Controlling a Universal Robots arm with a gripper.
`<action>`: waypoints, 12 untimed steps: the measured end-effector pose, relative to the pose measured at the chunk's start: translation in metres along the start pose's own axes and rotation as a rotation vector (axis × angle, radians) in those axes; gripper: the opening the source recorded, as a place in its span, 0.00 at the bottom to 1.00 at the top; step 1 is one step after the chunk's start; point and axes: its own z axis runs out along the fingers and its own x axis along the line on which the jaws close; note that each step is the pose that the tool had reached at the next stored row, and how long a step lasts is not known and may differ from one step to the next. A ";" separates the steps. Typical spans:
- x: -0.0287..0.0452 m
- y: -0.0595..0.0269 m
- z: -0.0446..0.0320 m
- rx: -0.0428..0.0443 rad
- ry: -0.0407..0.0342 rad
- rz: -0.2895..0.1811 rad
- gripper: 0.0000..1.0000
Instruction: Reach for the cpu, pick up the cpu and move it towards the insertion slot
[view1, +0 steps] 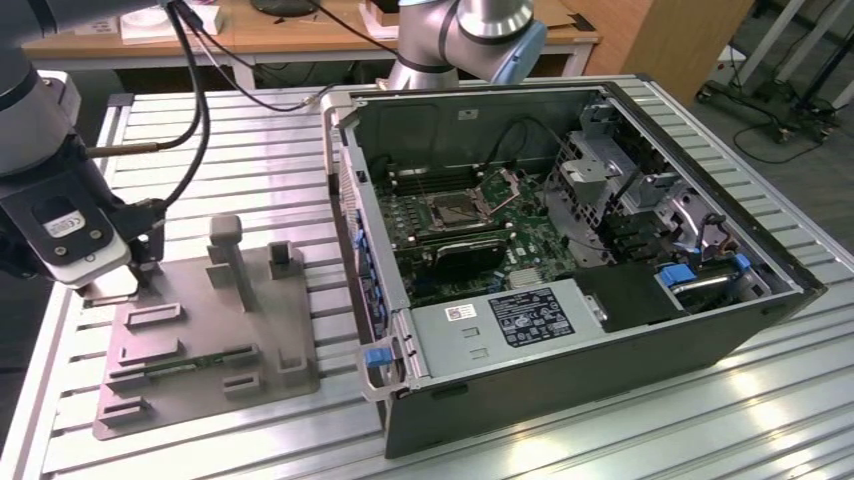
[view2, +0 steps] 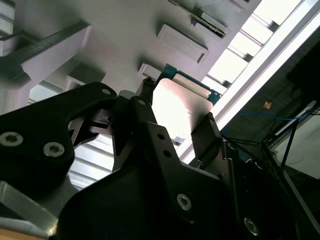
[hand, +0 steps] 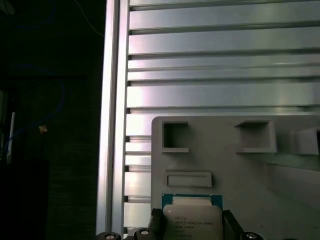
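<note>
The cpu (hand: 193, 219) is being clasped by two opposite edges in the narrowed tool (view2: 176, 114), at the grey fixture's (view1: 200, 330) far corner on the exterior view's left, well apart from the insertion slot (view1: 450, 212) in the computer case (view1: 561, 390).

The thin square cpu (view2: 175, 100) has a smooth pale silver metal top with a soft sheen and a green board edge. The grey moulded plastic fixture (hand: 240, 175) is matt. The ribbed aluminium table (view1: 254, 160) looks brushed and shiny; the black gripper (view2: 178, 106) is matt.
</note>
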 end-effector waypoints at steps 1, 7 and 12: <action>0.0000 0.0001 -0.0013 0.0000 0.0000 0.000 0.54; 0.0000 0.0009 -0.0090 0.0000 -0.0001 0.000 0.54; 0.0000 0.0014 -0.0153 0.0000 -0.0001 0.000 0.54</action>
